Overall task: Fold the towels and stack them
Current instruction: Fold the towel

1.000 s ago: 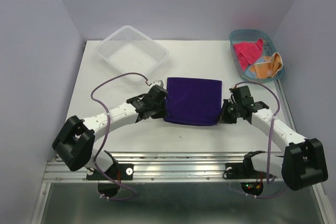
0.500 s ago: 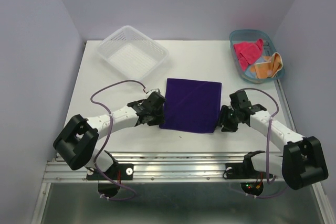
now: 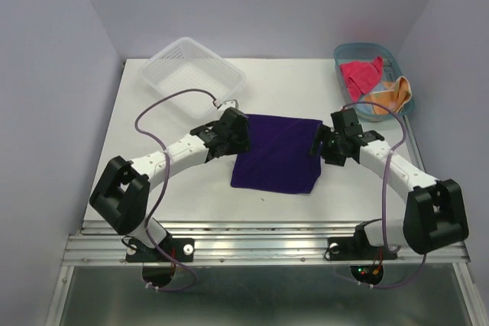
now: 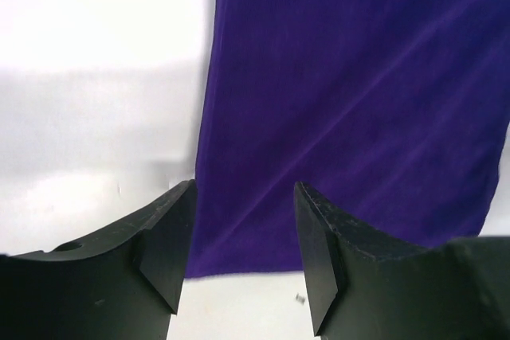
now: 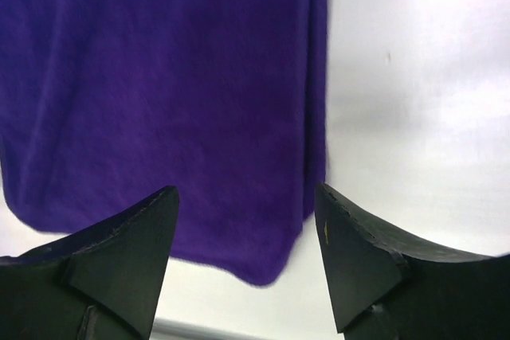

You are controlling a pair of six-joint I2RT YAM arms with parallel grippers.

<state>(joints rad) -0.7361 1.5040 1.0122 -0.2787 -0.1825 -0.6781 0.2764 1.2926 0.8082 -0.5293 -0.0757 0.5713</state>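
Left gripper (image 3: 238, 133) and right gripper (image 3: 322, 145) hover spread and empty at opposite side edges of the purple towel (image 3: 279, 156), mid-tabletop. It looks soft, light and limp, so pinch its corners. Pink towel (image 3: 361, 74) and orange towel (image 3: 390, 95) lie crumpled in the far-right-corner bin (image 3: 359, 46).

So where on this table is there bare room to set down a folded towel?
Bare table lies beyond the purple towel, between the white basket and the blue tray, and in the near strip between the towel and the table's front edge. Crowded: the towel's left and right edges, where the left gripper and right gripper hover open.
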